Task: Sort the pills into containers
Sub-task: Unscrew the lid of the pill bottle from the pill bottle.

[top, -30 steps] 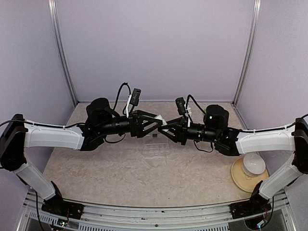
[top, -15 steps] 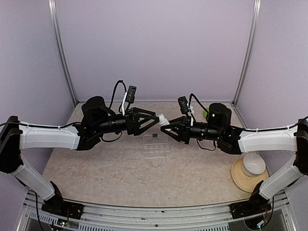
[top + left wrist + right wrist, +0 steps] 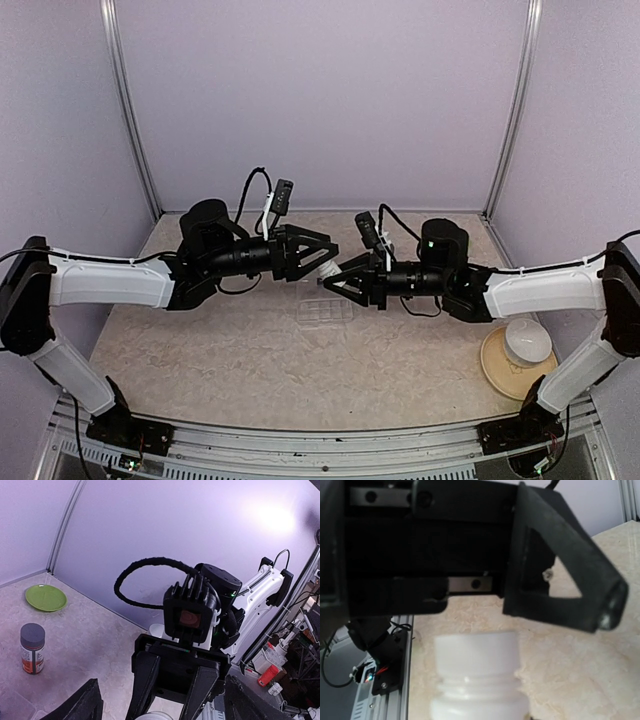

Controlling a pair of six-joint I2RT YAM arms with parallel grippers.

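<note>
My right gripper (image 3: 336,281) holds a white plastic bottle (image 3: 475,675) tilted above the table, shut on its body, with the capped end pointing left. My left gripper (image 3: 325,258) faces it head-on. Its black fingers (image 3: 84,705) stand wide apart, open, on either side of the bottle's cap (image 3: 156,715) without touching it. The clear pill box with its row of containers (image 3: 325,312) lies flat on the table just below and in front of both grippers. I cannot make out any pills in these views.
A white bowl on a tan plate (image 3: 522,348) sits at the right front. A green plate (image 3: 46,597) lies by the back wall, with a brown pill bottle with a grey cap (image 3: 32,648) standing near it. Purple walls close in the table.
The right gripper has carried the white bottle leftward. The left gripper drew back, then came forward, so its fingers now straddle the cap. They have narrowed slightly.
</note>
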